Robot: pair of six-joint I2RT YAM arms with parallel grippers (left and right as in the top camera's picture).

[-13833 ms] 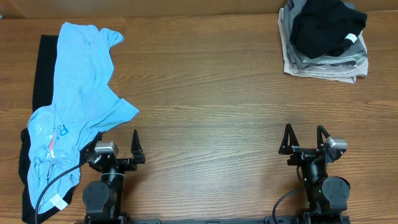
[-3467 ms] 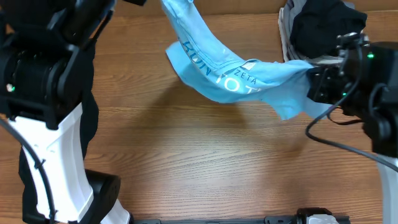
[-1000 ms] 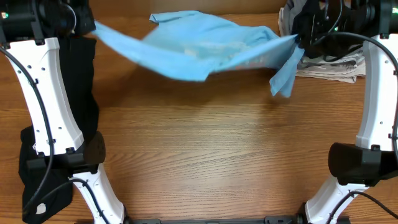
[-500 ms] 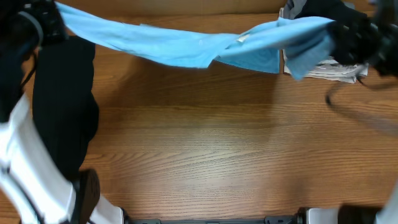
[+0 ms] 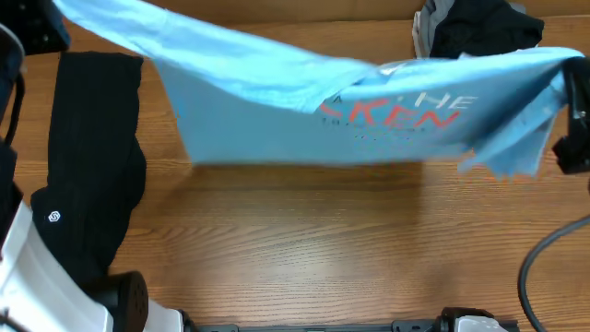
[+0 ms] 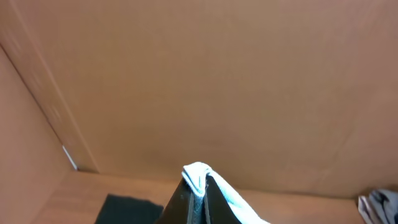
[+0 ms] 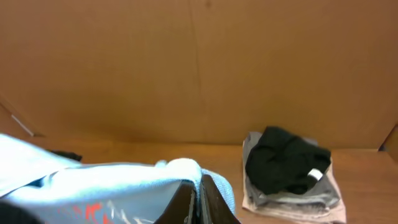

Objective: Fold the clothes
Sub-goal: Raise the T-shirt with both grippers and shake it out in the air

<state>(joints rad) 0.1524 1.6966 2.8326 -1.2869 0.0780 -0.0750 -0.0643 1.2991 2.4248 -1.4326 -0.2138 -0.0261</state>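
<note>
The light blue T-shirt (image 5: 277, 101) hangs stretched in the air across the far half of the table, its white and orange-red lettering (image 5: 398, 111) facing up. My left gripper (image 6: 200, 186) is shut on a bunched corner of the shirt (image 6: 198, 171) at the far left. My right gripper (image 7: 199, 188) is shut on the other end of the shirt (image 7: 93, 186), at the right edge of the overhead view. A long black garment (image 5: 92, 157) with a small white logo (image 5: 53, 217) lies flat on the table's left side.
A stack of folded clothes (image 5: 475, 28) with a black piece on top (image 7: 286, 162) sits at the far right corner, partly behind the shirt. A brown cardboard wall (image 6: 199, 81) stands behind the table. My left arm's white link (image 5: 18, 267) rises at the near left.
The shirt has been drawn wider and toward the front, opening from a twisted band into a broad sheet with its lettering showing. Both arms have moved outward toward the frame edges.
</note>
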